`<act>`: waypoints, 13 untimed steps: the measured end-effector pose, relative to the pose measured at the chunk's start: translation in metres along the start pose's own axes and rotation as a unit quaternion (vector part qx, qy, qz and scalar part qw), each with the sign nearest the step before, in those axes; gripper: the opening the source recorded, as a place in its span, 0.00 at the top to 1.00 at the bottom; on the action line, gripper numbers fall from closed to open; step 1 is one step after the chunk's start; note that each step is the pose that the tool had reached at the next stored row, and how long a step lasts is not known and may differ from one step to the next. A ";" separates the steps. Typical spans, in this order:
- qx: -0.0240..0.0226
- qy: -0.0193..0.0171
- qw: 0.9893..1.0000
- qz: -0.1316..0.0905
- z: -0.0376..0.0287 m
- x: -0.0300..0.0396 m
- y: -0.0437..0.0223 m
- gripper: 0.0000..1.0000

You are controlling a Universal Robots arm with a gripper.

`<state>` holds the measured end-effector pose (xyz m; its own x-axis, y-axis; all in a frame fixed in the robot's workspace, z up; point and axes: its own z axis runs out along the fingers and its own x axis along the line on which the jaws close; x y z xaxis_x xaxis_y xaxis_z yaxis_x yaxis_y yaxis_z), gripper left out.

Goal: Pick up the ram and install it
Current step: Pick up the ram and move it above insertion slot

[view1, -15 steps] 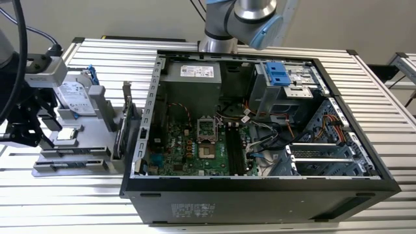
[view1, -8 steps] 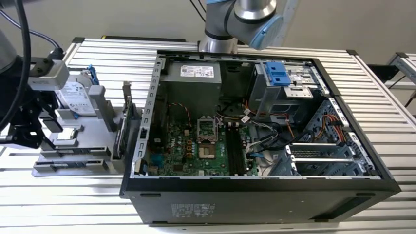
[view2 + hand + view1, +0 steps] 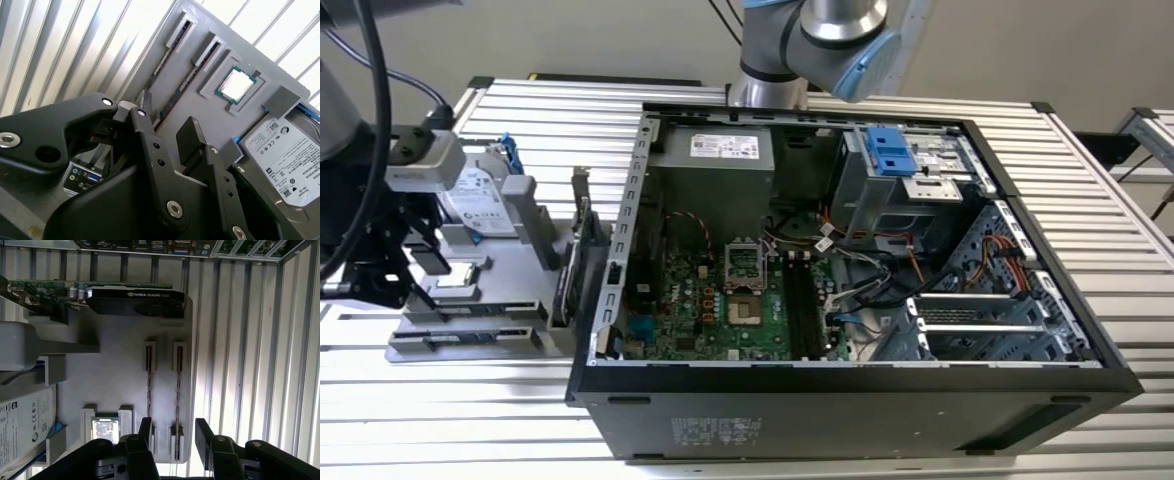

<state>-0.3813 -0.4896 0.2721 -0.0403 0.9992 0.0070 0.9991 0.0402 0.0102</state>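
Note:
Two ram sticks stand on edge in slots of a grey holder tray [image 3: 110, 370]. In the first wrist view one ram stick [image 3: 178, 385] runs into the gap of my gripper [image 3: 174, 432], and the other ram stick [image 3: 148, 375] lines up with one finger [image 3: 145, 426]. Both sticks [image 3: 192, 70] [image 3: 172, 42] also lie beyond my gripper [image 3: 167, 132] in the second wrist view. The gripper is open, holds nothing, and hovers above the tray without touching a stick. In the exterior view the gripper [image 3: 427, 265] hangs over the tray [image 3: 467, 335] at the exterior view's left.
The open computer case [image 3: 854, 385] stands beside the tray, its motherboard memory slots [image 3: 798, 300] exposed. The tray also holds a hard drive [image 3: 290, 155], a processor chip [image 3: 234, 85] and an upright graphics card [image 3: 135, 300]. A ribbed metal table [image 3: 1107, 190] lies underneath.

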 end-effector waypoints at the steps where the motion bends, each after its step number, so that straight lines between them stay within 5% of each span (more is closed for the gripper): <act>1: 0.000 0.000 1.000 0.000 0.0008 0.0000 0.0000 0.00; 13: 0.003 0.000 1.000 -0.001 0.0097 -0.0001 0.0001 0.00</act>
<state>-0.3811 -0.4896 0.2624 -0.0430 0.9990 0.0073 0.9991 0.0430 0.0045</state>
